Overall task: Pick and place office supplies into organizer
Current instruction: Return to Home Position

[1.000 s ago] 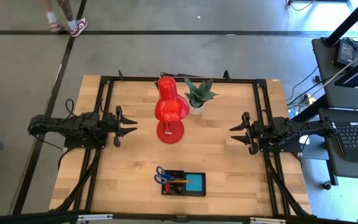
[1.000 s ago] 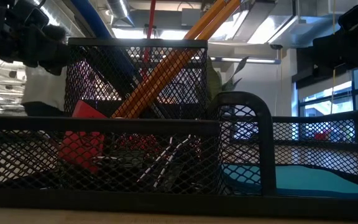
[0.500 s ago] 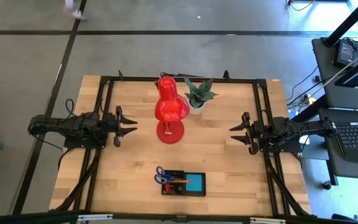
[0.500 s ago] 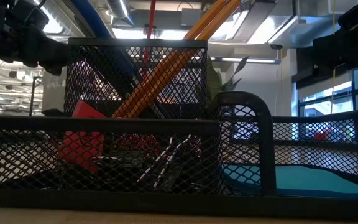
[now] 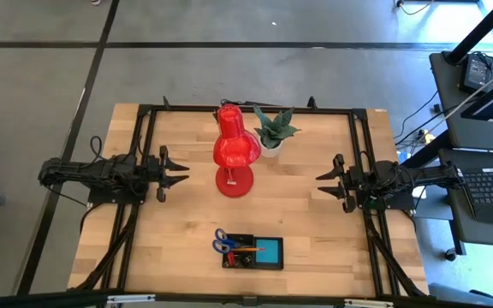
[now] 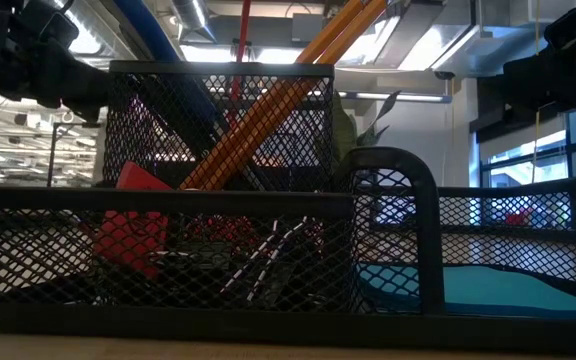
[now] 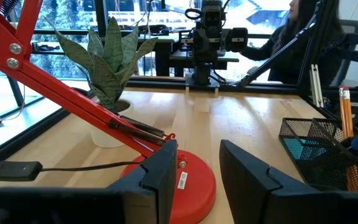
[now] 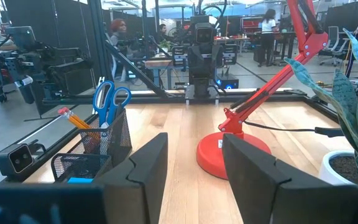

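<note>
— Where's the organizer [image 5: 252,253]?
— Near the tabletop's [image 5: 315,222] front edge, about mid-width. Scissors [image 5: 222,240] and orange pencils [image 6: 268,110] stand in its tall cup, a red block [image 6: 133,215] leans inside, and a blue note pad [image 5: 270,253] lies in the flat part.
— And the arms?
— The left jaws are at the left side and the right jaws at the right, both spread and empty, well apart from the organizer. A red lamp [image 5: 234,150] and a potted plant [image 5: 272,130] stand between them.

At lower centre, the organizer [image 5: 252,263] is black diamond mesh, holding blue-handled scissors [image 5: 222,241], orange pencils [image 6: 268,105], a red block [image 6: 128,225] and a teal note pad [image 5: 270,254]. Higher up stand a red lamp [image 5: 234,147] and a plant [image 5: 274,128] with green banded leaves. The desk [image 5: 315,231] is pale wood grain.
</note>
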### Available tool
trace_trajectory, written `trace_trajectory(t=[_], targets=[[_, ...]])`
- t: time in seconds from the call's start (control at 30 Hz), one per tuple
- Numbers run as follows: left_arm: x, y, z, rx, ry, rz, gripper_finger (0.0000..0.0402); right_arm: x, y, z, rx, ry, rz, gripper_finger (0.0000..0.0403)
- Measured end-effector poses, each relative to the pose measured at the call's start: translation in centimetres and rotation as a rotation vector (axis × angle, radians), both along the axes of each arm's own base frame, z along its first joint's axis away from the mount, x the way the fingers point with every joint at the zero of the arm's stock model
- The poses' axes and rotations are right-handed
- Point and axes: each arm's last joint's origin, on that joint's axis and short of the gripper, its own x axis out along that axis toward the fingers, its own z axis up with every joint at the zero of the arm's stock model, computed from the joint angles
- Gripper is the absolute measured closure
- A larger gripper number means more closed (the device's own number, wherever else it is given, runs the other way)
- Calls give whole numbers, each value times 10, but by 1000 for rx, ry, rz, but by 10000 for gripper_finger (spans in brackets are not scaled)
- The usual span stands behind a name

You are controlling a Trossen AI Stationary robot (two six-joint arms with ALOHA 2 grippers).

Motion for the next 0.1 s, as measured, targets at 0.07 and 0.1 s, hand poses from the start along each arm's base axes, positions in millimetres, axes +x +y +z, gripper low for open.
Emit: trace_trajectory(t=[0.07,0.1], targets=[[0,0,0,0,0,0,286,0,0,0,0,0,0,247],[0,0,0,0,0,0,286,0,0,0,0,0,0,247]])
